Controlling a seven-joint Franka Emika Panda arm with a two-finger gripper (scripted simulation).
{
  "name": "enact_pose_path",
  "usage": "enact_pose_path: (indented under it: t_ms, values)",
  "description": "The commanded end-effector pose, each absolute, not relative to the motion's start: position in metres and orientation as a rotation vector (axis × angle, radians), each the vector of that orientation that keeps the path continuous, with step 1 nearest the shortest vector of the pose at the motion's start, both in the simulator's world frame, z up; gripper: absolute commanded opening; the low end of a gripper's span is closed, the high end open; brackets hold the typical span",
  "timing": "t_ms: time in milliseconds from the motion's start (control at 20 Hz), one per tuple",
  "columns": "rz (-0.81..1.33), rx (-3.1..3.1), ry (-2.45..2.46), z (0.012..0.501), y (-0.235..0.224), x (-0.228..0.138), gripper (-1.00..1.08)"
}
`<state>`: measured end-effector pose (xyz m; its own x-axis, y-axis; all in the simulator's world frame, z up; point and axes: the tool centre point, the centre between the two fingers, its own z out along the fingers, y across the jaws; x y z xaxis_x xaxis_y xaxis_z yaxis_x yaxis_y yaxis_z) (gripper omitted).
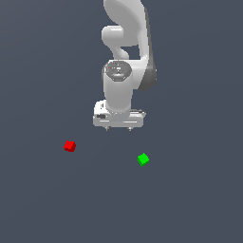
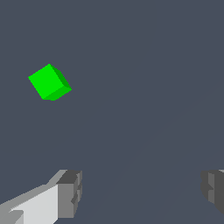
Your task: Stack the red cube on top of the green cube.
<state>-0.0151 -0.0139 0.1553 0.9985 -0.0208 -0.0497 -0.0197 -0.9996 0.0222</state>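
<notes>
The tool (image 1: 117, 128) is held spread and empty above the worktop (image 1: 190, 199). The red cube (image 1: 70, 146) lies to the exterior view's left, well apart from the green cube (image 1: 143, 159) on the right. Only the green cube is seen in the wrist view, so it could be pinched by mistake. No writing or label is seen.

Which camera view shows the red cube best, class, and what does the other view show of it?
The exterior view. There the red cube lies in plain sight on the grey floor, toward the exterior view's left, apart from the green cube. The wrist view shows none of it: only the green cube and the open gripper.
</notes>
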Motion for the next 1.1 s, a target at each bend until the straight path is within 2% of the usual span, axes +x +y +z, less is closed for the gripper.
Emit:
enact_pose_path:
  t_ms: [0,200,400,1050]
  values:
    - [-0.078,3.119,-0.032,0.155,-0.014,-0.015,1.0]
    - [-0.075,3.119,-0.041,0.152,-0.023,-0.014,1.0]
    - [-0.066,3.12,-0.07,0.143,-0.052,-0.011,1.0]
    - [-0.017,3.125,-0.236,0.089,-0.212,0.0,1.0]
